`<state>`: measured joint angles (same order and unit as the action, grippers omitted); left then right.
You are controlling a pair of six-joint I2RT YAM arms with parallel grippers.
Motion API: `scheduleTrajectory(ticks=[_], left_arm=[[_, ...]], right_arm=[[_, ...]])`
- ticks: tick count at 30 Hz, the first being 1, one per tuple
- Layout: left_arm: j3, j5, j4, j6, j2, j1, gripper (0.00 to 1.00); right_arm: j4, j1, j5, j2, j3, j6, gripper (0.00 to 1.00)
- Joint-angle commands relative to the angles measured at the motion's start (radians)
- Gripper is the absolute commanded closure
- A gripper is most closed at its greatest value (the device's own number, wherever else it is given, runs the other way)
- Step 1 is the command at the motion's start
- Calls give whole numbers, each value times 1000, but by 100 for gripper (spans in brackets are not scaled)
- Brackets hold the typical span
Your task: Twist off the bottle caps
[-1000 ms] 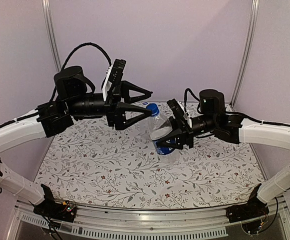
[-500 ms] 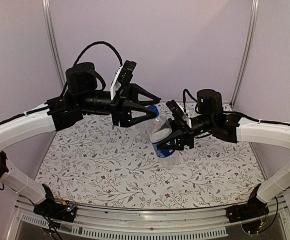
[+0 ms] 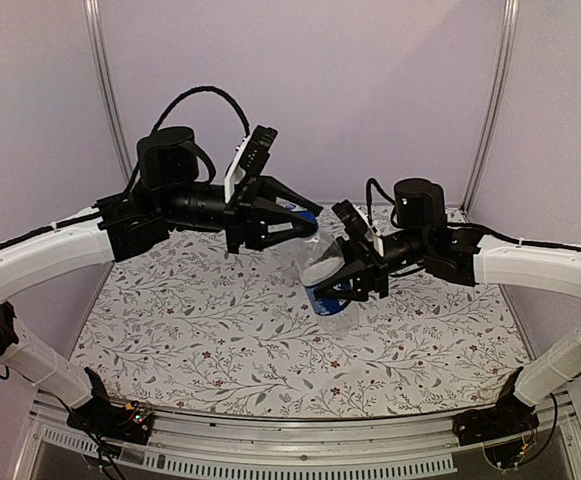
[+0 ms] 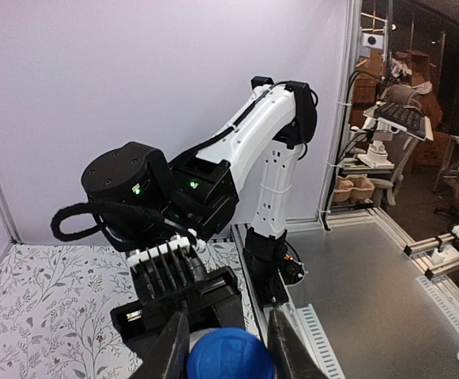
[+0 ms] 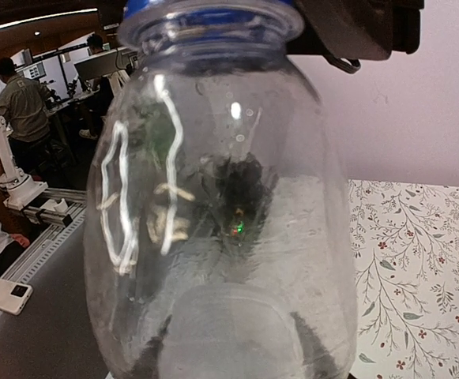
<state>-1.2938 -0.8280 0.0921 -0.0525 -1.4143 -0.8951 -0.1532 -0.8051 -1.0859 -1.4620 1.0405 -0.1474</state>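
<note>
Blue cap (image 4: pixel 229 357) is on the neck of the clear bottle (image 3: pixel 322 262), and my left hand (image 3: pixel 313 219) is clenched on it. In the left wrist view the two dark fingers (image 4: pixel 172 347) sit tight against the cap's sides, one each side, no gap showing. From the top camera the cap is mostly hidden behind those fingers, only a sliver of blue visible. Bottle is tilted: cap end up and toward the left arm, base end down toward the bench (image 3: pixel 270 438). A dark blue label band (image 3: pixel 322 298) runs round its lower part. My right hand (image 3: pixel 345 275) is grasping the bottle body from the right, jaws either side of it close to the band. The right wrist view is filled by the bottle's clear wall, with the blue rim at the top edge and the left hand's black body right behind it. The base hangs well clear of the bench. The bottle is over the middle of the bench, slightly right of centre, between the two arms. The bench carries a floral-print cloth (image 3: pixel 190 330). Pale lilac walls stand behind it, with a metal frame post (image 3: pixel 105 90) at each back corner. Both arms reach in from the sides, white forearm links, black wrists.
</note>
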Motion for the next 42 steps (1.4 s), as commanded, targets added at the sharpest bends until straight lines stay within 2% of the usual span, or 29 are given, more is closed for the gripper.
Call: scheduleTrajectory(ticks=[1, 5, 11, 14, 21, 25, 29, 37, 42], left_arm=[[-7, 7, 5, -17, 6, 9, 76], [37, 88, 51, -77, 41, 9, 87], [106, 521, 105, -223, 104, -50, 96], [151, 689, 138, -296, 128, -77, 99], [126, 825, 101, -339, 109, -89, 99], [103, 870, 84, -348, 90, -89, 87], [89, 839, 95, -324, 78, -89, 76], [134, 677, 186, -238, 121, -60, 34], [134, 538, 159, -175, 141, -27, 18]], right_arm=[[12, 3, 63, 1, 15, 6, 60], [29, 3, 202, 16, 11, 14, 62], [38, 4, 443, 50, 9, 25, 62], [35, 6, 516, 65, 2, 23, 62], [18, 6, 544, 82, -12, 25, 62], [18, 6, 544, 79, -17, 25, 62], [18, 6, 531, 67, -20, 22, 62], [23, 6, 486, 57, -20, 13, 62], [24, 6, 403, 57, -22, 4, 62]])
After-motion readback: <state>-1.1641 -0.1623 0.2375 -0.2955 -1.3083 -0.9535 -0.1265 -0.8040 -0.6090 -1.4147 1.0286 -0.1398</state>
